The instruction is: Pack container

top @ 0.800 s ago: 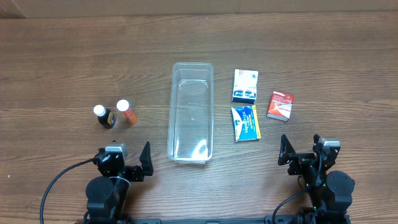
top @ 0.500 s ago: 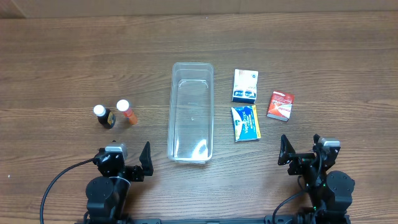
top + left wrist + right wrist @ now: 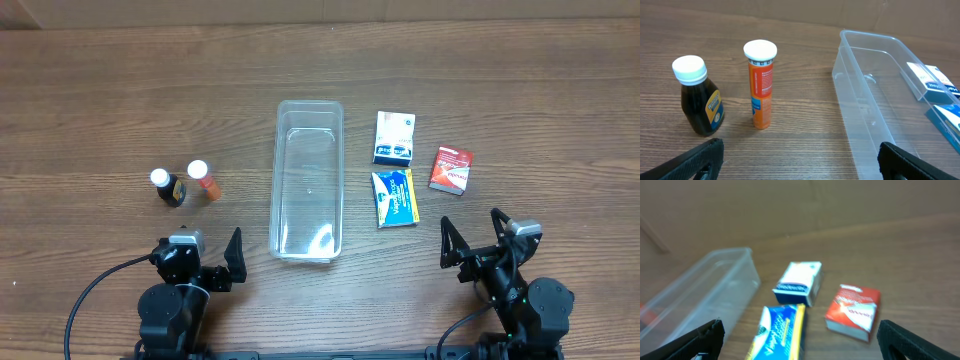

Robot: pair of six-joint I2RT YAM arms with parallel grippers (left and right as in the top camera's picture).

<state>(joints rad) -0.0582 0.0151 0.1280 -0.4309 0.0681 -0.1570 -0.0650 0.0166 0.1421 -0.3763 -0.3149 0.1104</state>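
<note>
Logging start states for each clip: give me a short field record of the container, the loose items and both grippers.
container: clear bin, nothing inside
left of it: dark bottle and orange tube, upright, white caps
right of it: white-and-blue box, blue-and-yellow box, red box, all lying flat
left gripper: open, holding nothing
right gripper: open, holding nothing

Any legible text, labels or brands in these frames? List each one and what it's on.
Nothing reads clearly enough to quote.
Dark bottle: yellow label has print, too small to read.
Orange tube: print down the side, too small to read.
White and blue box: lettering blurred.
Blue and yellow box: lettering blurred.
Red box: white lettering, blurred.
Container: no text seen.
</note>
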